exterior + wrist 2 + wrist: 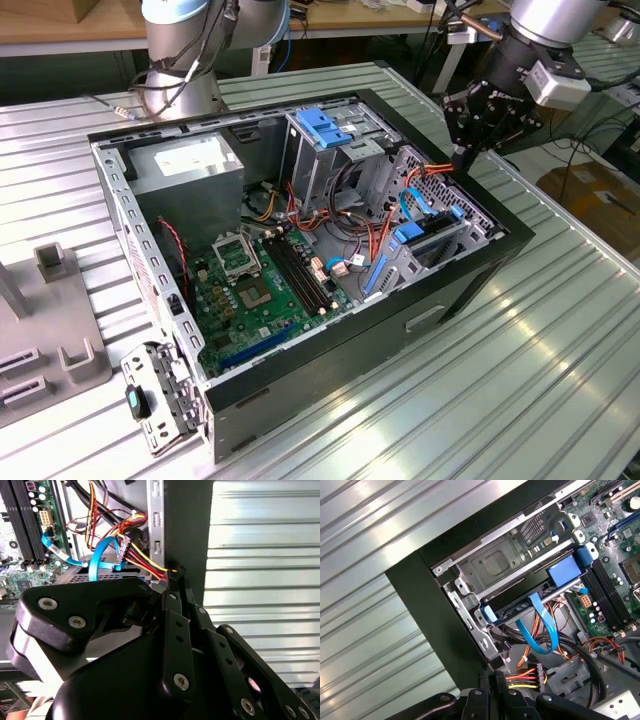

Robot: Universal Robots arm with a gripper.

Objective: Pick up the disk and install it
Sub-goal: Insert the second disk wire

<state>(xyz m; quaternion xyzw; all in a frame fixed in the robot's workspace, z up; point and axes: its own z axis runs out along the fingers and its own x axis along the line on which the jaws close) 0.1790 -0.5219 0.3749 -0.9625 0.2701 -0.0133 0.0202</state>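
Ribbed metal table under open computer case; jaws clamped on power connector.

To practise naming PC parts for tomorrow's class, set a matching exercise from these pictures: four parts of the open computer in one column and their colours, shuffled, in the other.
Parts:
1. motherboard
2. cage latch
3. case rim
4. power supply

Colours:
A. black
B. grey
C. green
D. blue

Pairs: 1-C, 2-D, 3-A, 4-B
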